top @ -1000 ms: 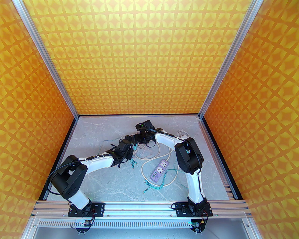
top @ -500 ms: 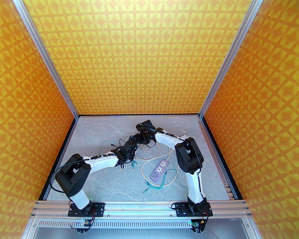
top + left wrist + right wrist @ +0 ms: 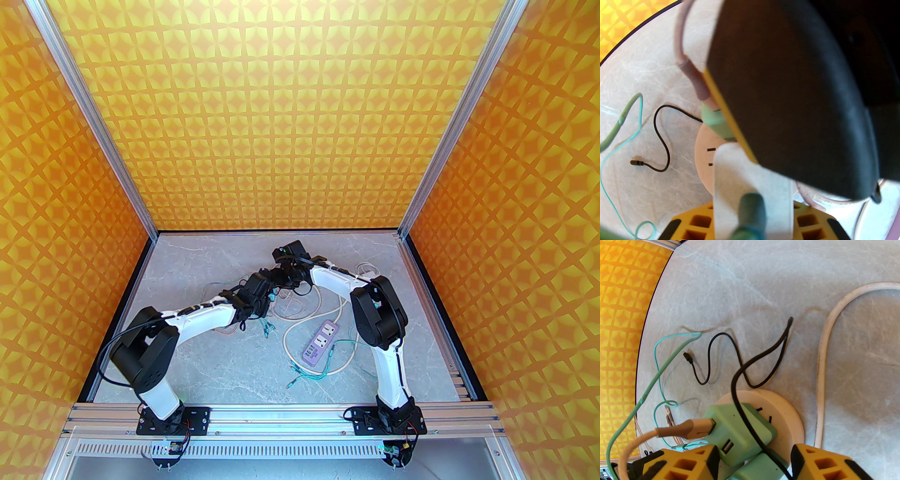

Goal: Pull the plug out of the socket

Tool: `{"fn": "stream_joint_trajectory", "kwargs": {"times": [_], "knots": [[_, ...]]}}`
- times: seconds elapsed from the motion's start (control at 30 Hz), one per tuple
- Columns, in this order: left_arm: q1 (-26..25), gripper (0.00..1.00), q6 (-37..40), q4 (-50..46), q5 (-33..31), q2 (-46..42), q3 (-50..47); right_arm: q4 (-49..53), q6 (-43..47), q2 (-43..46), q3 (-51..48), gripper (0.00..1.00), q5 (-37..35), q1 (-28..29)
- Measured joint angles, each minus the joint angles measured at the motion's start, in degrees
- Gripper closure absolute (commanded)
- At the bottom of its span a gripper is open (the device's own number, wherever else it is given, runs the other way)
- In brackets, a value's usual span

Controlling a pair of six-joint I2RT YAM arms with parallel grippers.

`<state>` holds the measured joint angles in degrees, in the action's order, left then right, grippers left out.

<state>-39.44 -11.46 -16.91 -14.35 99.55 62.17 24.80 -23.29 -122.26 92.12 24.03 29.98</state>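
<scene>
A round pale pink socket (image 3: 787,418) lies on the table mid-back, under both wrists. A green charger block (image 3: 738,427) with a pink cable sits in it. Beside it stands a white plug (image 3: 740,173) with a green cable stub. My left gripper (image 3: 752,182) is shut on this plug, one yellow finger (image 3: 698,222) on each side of it. My right gripper (image 3: 754,460) straddles the socket from the near side, its yellow fingers (image 3: 820,462) closed against the socket's edges. From above, the left gripper (image 3: 263,286) and right gripper (image 3: 281,281) meet.
A purple power strip (image 3: 320,343) with its white cord (image 3: 300,323) lies right of centre, teal cable ends (image 3: 309,375) below it. A thin black cable (image 3: 710,357) and teal wire (image 3: 658,371) trail left of the socket. A looped white cord (image 3: 368,271) sits at the back right.
My left arm has swung its elbow rightward and pushed its wrist farther back toward the socket, its grip unchanged. The right arm has stayed still.
</scene>
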Motion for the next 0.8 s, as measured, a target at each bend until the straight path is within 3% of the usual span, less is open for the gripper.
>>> {"fn": "stream_joint_trajectory", "kwargs": {"times": [0.8], "knots": [[-0.17, 1.0, -2.51, 4.7, 1.36, -14.25, -9.84, 0.0, 0.0, -0.46, 0.61, 0.43, -0.48, 0.7]]}}
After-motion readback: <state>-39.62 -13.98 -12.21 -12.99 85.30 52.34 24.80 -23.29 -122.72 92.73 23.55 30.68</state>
